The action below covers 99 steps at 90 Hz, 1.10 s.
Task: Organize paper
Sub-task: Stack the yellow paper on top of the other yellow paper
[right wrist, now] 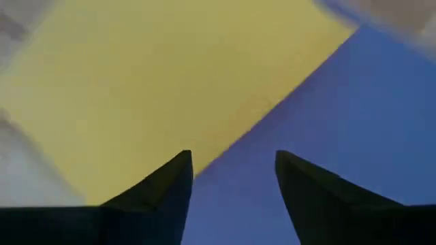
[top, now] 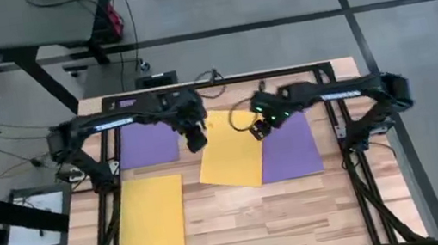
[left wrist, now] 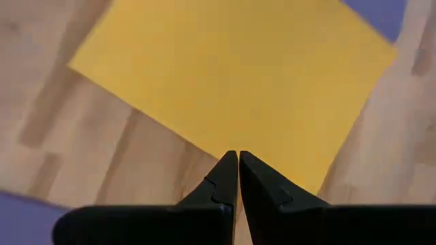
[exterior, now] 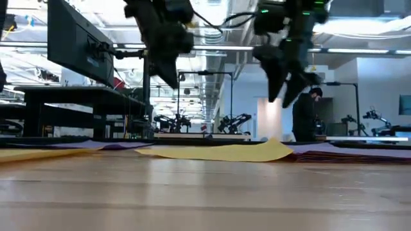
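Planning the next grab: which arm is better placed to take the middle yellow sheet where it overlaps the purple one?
Right, probably: the right gripper hangs open over that yellow sheet meeting the purple sheet; the left gripper is shut.

A wooden table (top: pixel 301 206) sits on grey floor, with a dark desk (top: pixel 31 29) behind it, a white sheet (top: pixel 38 221) beside it, and a person (exterior: pixel 306 115) standing far behind.

the high view looks straight down on the whole table (top: pixel 241 215). the low view sits at tabletop height, facing level across into the room. each wrist view looks down, close over the middle yellow sheet (left wrist: pixel 231 75), which all four views share.
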{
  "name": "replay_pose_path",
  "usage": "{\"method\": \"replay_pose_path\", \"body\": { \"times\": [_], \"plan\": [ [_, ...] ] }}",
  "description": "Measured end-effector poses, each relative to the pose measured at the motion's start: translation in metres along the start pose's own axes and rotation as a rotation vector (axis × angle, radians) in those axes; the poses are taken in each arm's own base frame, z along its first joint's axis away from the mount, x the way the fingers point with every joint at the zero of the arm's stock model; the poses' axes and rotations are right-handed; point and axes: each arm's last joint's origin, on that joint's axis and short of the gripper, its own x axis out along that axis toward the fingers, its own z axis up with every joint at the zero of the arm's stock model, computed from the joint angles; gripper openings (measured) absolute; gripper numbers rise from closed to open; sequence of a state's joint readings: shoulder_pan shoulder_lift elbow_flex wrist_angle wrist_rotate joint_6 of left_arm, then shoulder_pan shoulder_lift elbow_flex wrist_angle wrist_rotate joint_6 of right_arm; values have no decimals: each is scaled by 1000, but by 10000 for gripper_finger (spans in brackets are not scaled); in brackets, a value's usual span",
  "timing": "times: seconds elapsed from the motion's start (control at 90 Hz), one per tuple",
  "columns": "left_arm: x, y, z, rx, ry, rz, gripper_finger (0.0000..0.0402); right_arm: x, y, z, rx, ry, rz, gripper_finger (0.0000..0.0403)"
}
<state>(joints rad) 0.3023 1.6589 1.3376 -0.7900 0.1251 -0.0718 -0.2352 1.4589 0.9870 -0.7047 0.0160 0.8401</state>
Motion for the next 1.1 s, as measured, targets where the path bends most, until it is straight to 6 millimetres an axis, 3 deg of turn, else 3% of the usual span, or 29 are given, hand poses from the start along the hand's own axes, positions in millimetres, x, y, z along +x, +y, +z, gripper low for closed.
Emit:
{"method": "replay_pose_path", "body": {
  "times": [0.111,0.278,0.578,0.889,1.1],
  "plan": [
    [35,-3,4,40,37,-6,0,24,-17,-27,122,-1,26,200],
    [75,-6,7,79,46,-22,0,48,-25,-45,248,-47,126,199],
    [123,-16,2,224,90,-72,0,62,-23,-45,278,-114,178,198],
    [141,-28,-1,246,86,-106,0,85,-11,-38,302,-146,294,198],
    [142,-29,0,232,80,-125,0,83,-9,-36,296,-136,337,176]
  ]
}}
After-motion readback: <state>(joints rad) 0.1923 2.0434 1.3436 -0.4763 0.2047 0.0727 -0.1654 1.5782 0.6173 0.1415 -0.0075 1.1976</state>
